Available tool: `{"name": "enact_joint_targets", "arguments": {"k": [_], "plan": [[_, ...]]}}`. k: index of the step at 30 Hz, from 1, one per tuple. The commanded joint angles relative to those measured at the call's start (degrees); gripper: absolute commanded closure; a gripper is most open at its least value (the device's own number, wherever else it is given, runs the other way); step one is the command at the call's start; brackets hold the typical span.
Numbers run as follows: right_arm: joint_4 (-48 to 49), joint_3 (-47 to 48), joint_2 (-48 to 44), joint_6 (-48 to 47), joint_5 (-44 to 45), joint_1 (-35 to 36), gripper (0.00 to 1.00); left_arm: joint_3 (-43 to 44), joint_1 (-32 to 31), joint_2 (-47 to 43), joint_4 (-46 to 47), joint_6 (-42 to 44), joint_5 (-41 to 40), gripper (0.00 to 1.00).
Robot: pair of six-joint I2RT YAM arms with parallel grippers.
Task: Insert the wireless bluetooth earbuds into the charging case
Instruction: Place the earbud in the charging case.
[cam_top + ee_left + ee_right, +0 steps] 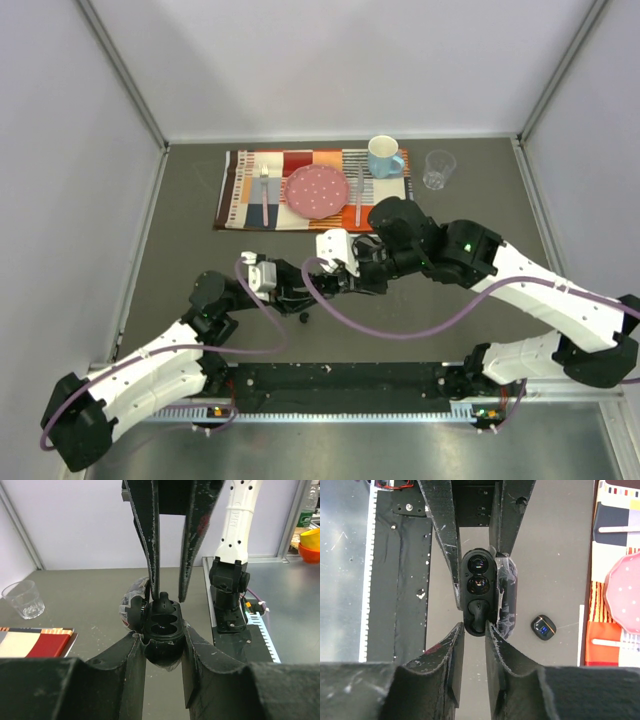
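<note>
My left gripper [162,636] is shut on the lower body of an open black charging case [161,652] and holds it above the table. Its lid [131,607] hangs open to one side. My right gripper [475,626] reaches in from the opposite side. It is opening around a tiny black earbud [479,612] that sits in the end socket of the case [470,555]. The other socket [477,584] looks empty. In the top view both grippers, left [300,285] and right [345,272], meet at table centre. Other earbuds are not in view.
A second, closed black case [543,627] with a blue display lies on the table beside the held one. At the back, a striped placemat [240,190] carries a pink plate [317,191], cutlery and a blue mug [384,157]. A clear glass [438,168] stands to their right.
</note>
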Motion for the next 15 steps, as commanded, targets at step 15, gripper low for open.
{"name": "enact_joint_targets", "arguments": {"k": [15], "plan": [[10.4,-2.4,-10.8,7.1,5.6,0.7,0.57,-1.9,0.1,-3.0,1.6,3.0,-13.4,1.0]]}}
